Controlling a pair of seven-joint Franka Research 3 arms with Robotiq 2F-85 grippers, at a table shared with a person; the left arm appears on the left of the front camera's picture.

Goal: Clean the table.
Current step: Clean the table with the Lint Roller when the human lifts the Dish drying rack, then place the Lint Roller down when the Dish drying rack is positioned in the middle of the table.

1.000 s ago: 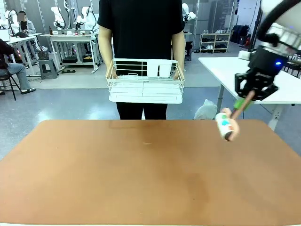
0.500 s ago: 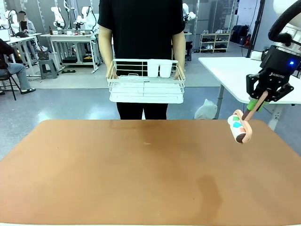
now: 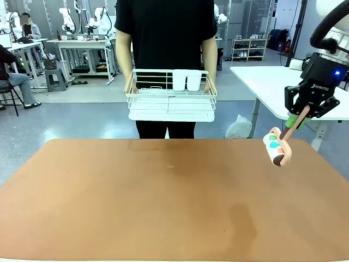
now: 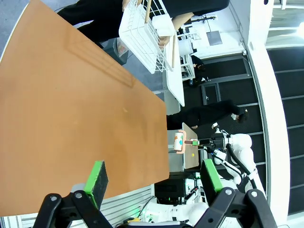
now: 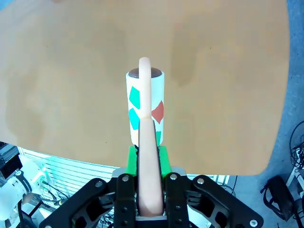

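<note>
The right gripper [image 3: 299, 118] is clenched on the pink handle of a lint roller [image 3: 277, 149], its green pads pinching the handle from both sides. The arm points down and toward the middle, holding the roller tilted above the table [image 3: 163, 202] near its far right corner, well clear of the surface. The left gripper [image 4: 154, 183] hangs with jaws spread wide, nothing between them. Beyond the far edge a person holds a white wire basket [image 3: 171, 98].
</note>
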